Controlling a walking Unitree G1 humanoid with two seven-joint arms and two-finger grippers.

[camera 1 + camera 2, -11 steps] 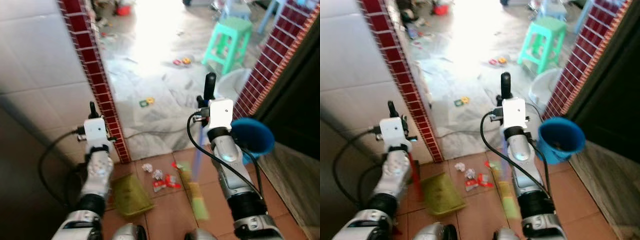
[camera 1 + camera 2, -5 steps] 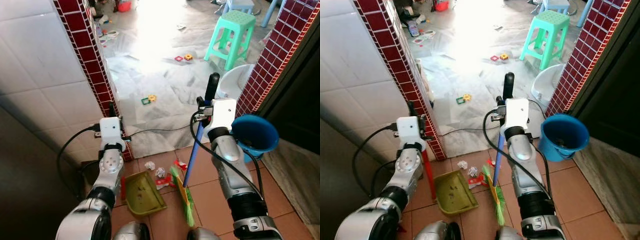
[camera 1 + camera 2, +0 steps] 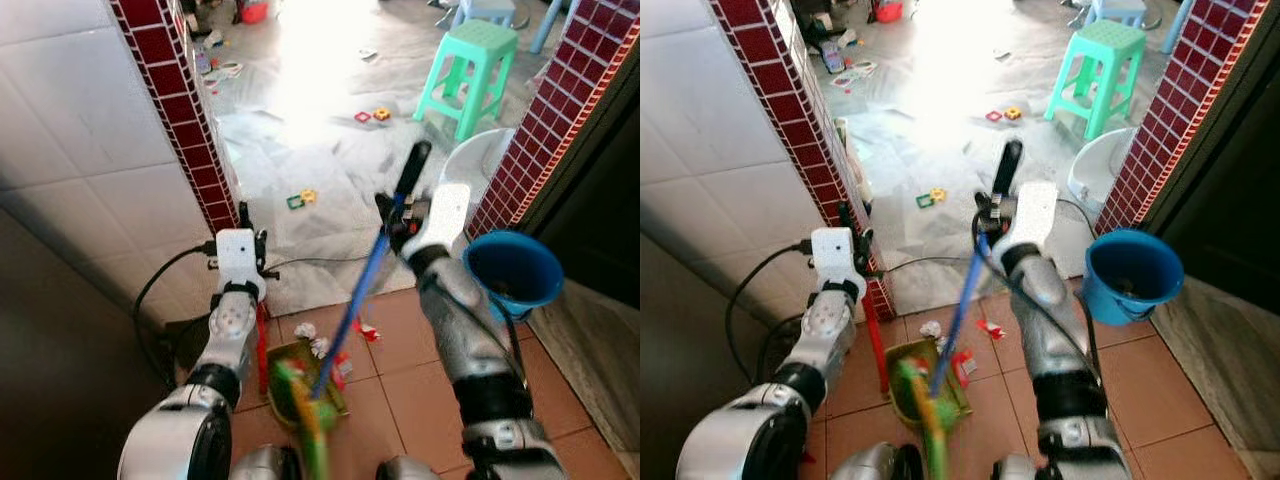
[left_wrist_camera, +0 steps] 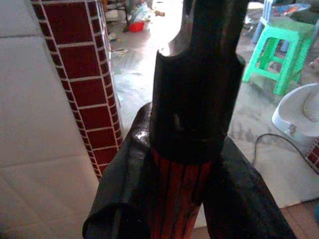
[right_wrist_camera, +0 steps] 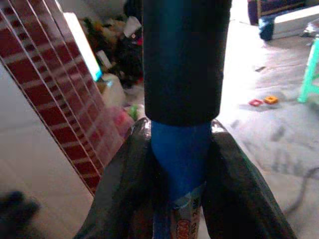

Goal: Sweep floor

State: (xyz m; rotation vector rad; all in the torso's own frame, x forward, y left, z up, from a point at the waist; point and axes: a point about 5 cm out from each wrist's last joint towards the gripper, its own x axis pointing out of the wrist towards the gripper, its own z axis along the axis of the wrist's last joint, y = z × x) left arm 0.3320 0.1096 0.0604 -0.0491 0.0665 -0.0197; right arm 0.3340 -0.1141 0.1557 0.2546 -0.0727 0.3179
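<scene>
Half a second back the broom (image 3: pixel 350 300) stood nearly upright with its green bristles on the tile to the right of the dustpan; now its blue shaft is tipped hard over, running from the black grip at about one o'clock, up by the right gripper (image 3: pixel 400 212), down to the bristles (image 3: pixel 300 410) at about seven o'clock, which sit blurred right over the dustpan (image 3: pixel 925 385). So the long axis lies on a diagonal, head pointing down and toward the robot's left, handle end pointing up and away toward the bright room. The right gripper has its two black fingers (image 5: pixel 234 189) clamped on either side of the blue shaft, just under the black grip, as the right wrist view shows plainly. The left gripper (image 3: pixel 852 228) is near the red-tiled pillar (image 3: pixel 185 110), its fingers (image 4: pixel 124 189) pinching the red dustpan handle (image 3: pixel 878 345), which stands close to upright with the pan at its foot on the terracotta floor (image 3: pixel 420 380). Crumpled white scraps (image 3: pixel 305 330) and a red wrapper (image 3: pixel 365 330) lie just beyond the pan, at about twelve o'clock from it. A blue bucket (image 3: pixel 512 272) sits at three o'clock from the broom, and a green stool (image 3: pixel 465 65) stands well off on the pale floor.
</scene>
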